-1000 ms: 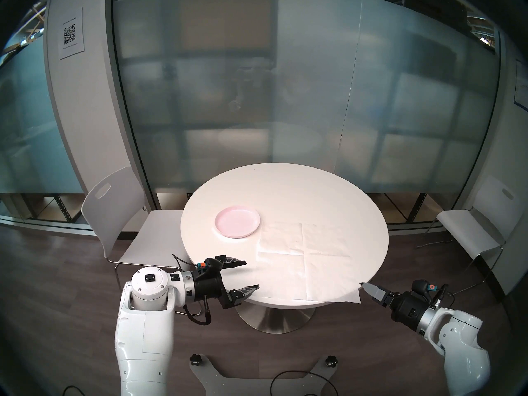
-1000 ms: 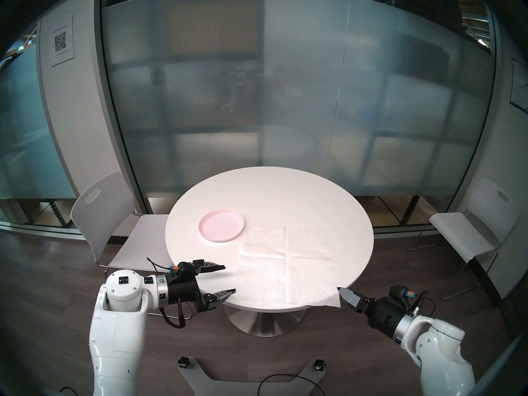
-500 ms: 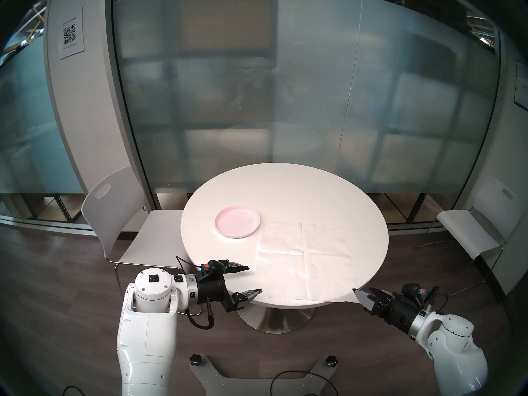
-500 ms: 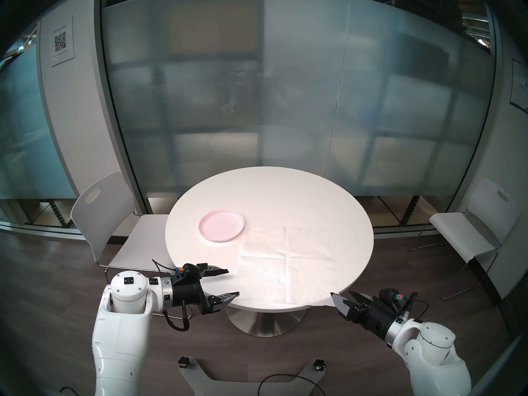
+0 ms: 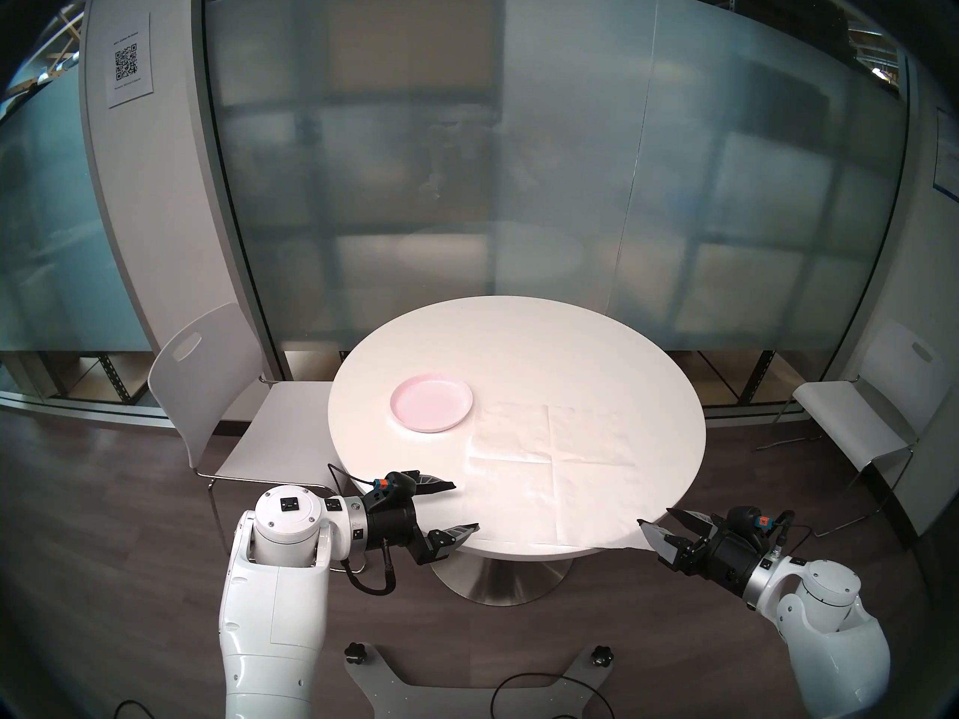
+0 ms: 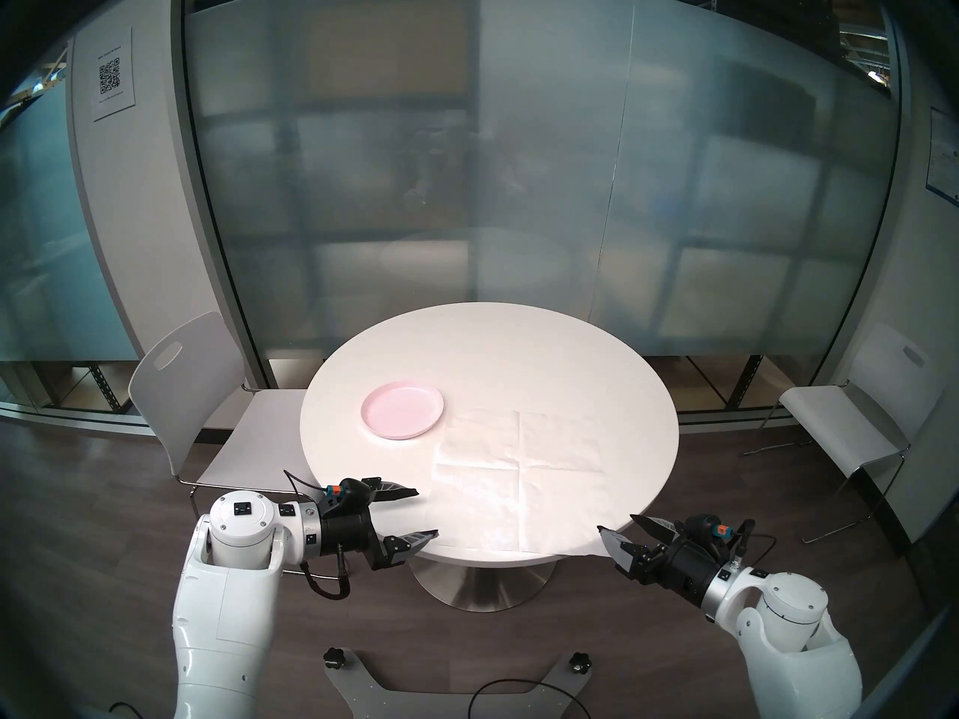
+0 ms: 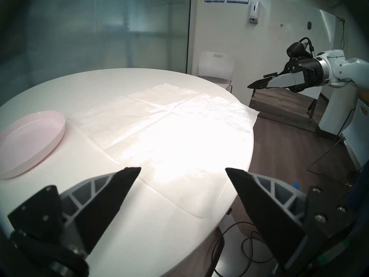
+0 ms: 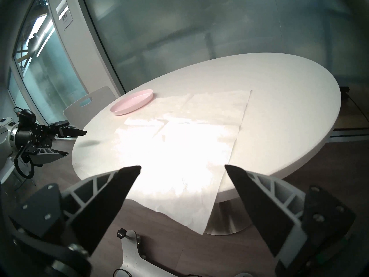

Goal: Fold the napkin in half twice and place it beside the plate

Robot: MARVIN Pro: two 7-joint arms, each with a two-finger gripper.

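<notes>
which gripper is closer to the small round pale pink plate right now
Left. The left gripper hangs open at the table's near-left edge, below the small round pale pink plate. The right gripper is open at the near-right edge, across the unfolded white paper napkin.

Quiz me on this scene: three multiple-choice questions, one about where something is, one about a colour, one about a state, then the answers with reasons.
1. Where is the napkin's near right corner?
A. under the plate
B. hanging past the table edge
C. on a chair

2. What colour is the plate?
A. pale pink
B. blue
C. black

3. How does the right gripper stand?
A. shut on the napkin
B. shut, empty
C. open, holding nothing

Answers:
1 B: the right wrist view shows that corner sticking out over the floor.
2 A: it looks pink against the white table.
3 C: its fingers stand wide apart by the overhanging corner, with nothing between them.
</notes>
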